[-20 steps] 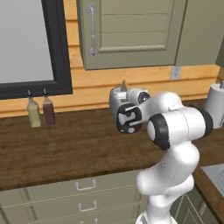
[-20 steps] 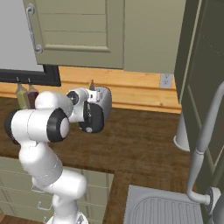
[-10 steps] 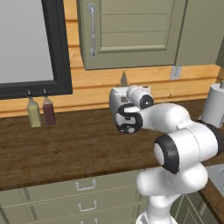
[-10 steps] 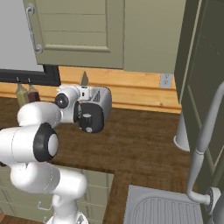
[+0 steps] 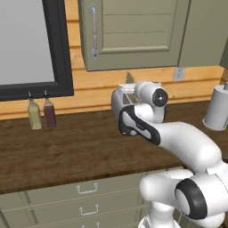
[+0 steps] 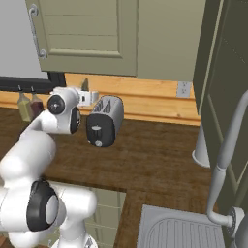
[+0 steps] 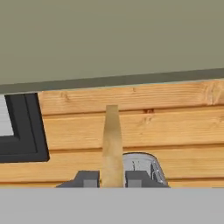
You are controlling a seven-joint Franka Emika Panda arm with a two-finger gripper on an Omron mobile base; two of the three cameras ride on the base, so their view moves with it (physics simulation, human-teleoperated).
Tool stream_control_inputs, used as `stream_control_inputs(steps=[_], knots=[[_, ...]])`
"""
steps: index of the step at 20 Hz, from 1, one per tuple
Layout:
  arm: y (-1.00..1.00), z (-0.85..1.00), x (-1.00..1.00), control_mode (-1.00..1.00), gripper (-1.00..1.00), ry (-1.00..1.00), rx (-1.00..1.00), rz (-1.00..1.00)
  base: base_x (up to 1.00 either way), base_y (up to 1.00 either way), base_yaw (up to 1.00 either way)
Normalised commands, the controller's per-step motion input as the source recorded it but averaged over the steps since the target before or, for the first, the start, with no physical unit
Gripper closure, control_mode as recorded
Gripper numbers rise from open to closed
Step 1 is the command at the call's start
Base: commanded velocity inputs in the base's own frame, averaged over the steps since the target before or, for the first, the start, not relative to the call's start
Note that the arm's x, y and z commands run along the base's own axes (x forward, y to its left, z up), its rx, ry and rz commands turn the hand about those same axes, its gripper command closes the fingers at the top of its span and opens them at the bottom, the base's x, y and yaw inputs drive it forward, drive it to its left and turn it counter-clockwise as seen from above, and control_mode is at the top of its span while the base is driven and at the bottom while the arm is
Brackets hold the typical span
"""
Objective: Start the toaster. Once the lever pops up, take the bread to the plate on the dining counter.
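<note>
arm reaches forward, gripper [image 7: 112,178] level in front of and higher than the toaster [image 6: 104,120], fingers clamped on the upright bread [image 7: 112,144] slice edge.

From behind the arm on its left, we look forward and down over the dark wood worktop [image 5: 67,151] toward the toaster [image 5: 127,99] against the plank wall. From behind on its right, we face the same worktop [image 6: 160,155] and toaster [image 6: 104,121], so both views share them, with the olive cabinet door [image 5: 133,33] above [image 6: 82,29]. Our hand camera sits very close, looking along the fingers [image 7: 87,178] at an edge-on bread [image 7: 112,144] and the wall.
</note>
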Motion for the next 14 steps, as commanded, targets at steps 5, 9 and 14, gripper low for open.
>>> stream_control_inputs(steps=[5, 9, 14], knots=[[-0.11, 0.26, -0.94, -1.00, 1.00, 0.24, 0.05, 0.06, 0.00, 0.00, 0.00], [-0.26, -0.01, -1.00, -1.00, 1.00, 0.23, 0.02, 0.12, 0.00, 0.00, 0.00], [-0.06, -0.10, -0.95, -1.00, 1.00, 0.14, 0.00, 0.13, 0.00, 0.00, 0.00]])
